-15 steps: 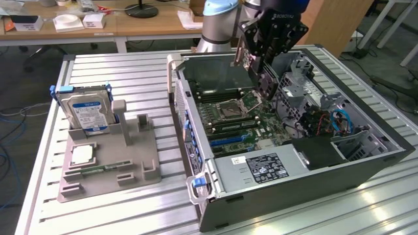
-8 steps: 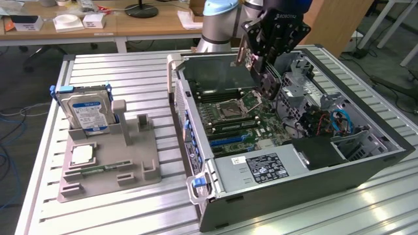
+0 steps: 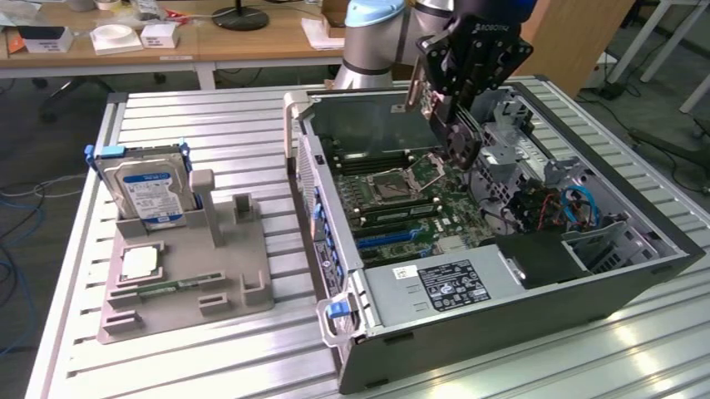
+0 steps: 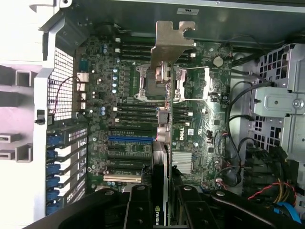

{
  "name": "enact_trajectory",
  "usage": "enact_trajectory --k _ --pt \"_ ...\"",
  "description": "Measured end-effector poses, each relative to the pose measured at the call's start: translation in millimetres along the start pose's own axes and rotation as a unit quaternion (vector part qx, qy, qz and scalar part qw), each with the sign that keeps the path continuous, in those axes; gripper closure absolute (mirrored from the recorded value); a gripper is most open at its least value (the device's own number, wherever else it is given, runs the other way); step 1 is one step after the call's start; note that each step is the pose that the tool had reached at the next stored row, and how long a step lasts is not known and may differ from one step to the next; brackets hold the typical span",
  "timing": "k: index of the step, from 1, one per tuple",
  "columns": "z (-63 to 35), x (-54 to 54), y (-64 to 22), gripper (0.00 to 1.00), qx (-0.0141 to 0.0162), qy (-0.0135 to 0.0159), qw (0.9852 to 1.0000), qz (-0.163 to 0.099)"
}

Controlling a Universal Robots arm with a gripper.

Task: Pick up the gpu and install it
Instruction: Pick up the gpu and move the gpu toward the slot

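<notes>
the pincer (image 4: 162,202) was clamped on the gpu (image 4: 165,114), holding it edge-on above the motherboard (image 4: 128,95) inside the open computer case (image 3: 500,332) on the tabletop (image 3: 199,116).

Arm (image 3: 368,51): a smooth silver-grey tube, seen behind the far wall of the computer case (image 3: 500,332). My joint cap (image 3: 374,12) is pale blue, rounded and glossy.

Gripper (image 3: 464,151), above the case's open side: matte black throughout, with a blocky angular body built of flat plates. White lettering (image 3: 494,28) on the upper body reads ROBOTIQ. Small round marks dot the face plate; screws or holes, cannot tell. The linkage bars taper toward the case's inside.

Wrist view, over the case's interior: gripper (image 4: 163,210) shows two straight black fingers (image 4: 138,210). They are flanked by curved black outer shells with soft grey highlights along the rounded edges.
</notes>
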State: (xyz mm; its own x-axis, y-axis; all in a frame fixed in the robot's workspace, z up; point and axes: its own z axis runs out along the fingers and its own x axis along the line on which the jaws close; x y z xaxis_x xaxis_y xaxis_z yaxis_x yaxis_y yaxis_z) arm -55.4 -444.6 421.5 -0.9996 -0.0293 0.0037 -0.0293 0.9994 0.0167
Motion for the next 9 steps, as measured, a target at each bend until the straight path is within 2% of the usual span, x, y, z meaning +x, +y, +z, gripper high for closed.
enact_trajectory --k 9 --pt "0.0 -6.6 -0.7 0.74 0.0000 0.0002 1.0000 0.000"
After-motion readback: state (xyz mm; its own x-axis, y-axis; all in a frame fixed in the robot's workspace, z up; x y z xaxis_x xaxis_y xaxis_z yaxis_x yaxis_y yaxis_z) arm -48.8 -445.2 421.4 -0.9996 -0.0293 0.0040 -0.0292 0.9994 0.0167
